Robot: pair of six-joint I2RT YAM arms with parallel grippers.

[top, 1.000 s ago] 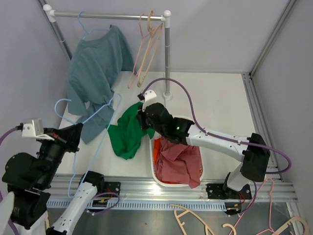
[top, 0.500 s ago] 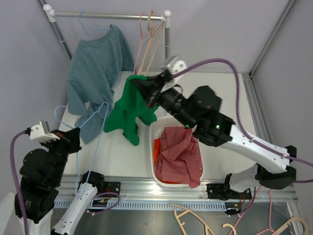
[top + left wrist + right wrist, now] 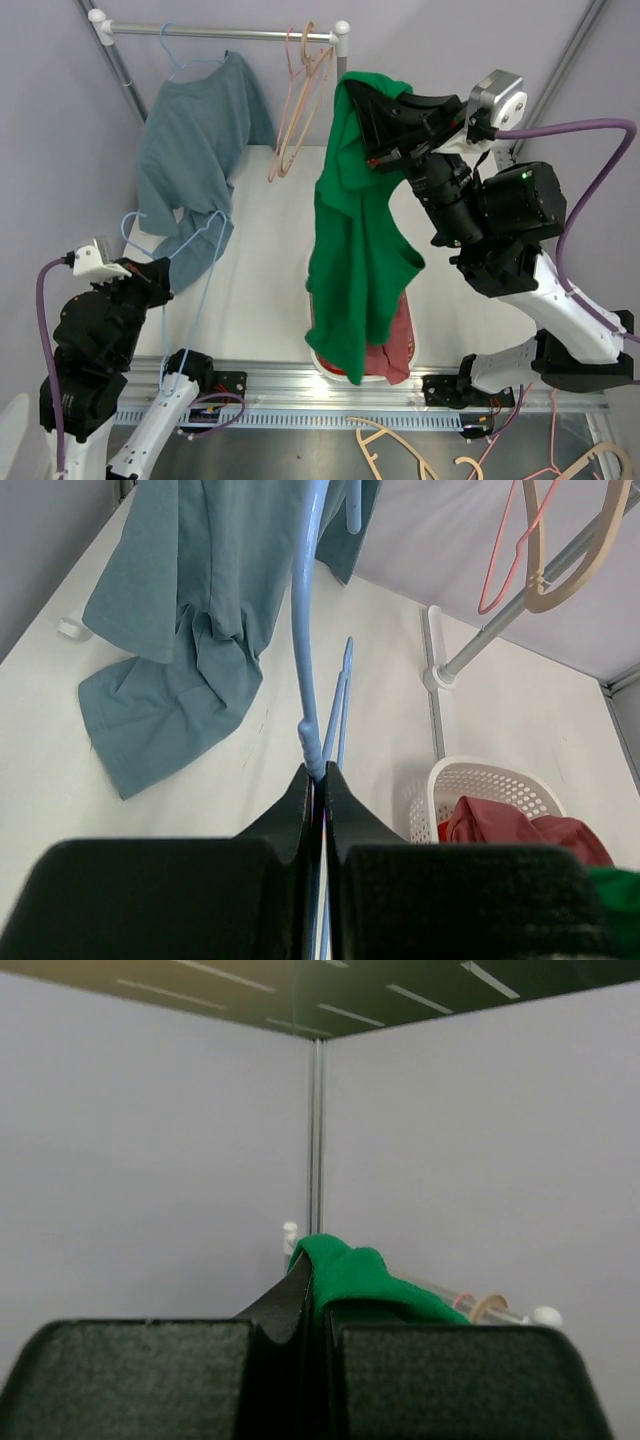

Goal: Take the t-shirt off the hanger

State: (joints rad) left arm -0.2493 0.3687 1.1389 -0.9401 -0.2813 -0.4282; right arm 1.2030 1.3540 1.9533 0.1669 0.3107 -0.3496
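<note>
The green t-shirt (image 3: 355,270) is pinched at its top by the right gripper (image 3: 372,120), held way up high, with the rest hung straight down over the white basket (image 3: 432,798). The blue hanger (image 3: 306,630) is clamped tight in the left gripper (image 3: 317,776), well apart from the shirt.

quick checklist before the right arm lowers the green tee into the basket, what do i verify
1. Right hand shut on the green cotton t-shirt: ok.
2. T-shirt free of the thin light blue hanger: ok, they hang apart.
3. Left hand shut on the hanger: ok.
4. T-shirt's lower end over the white plastic laundry basket: ok in the top view.
5. Space beside the red garment in the basket: cannot tell.
</note>
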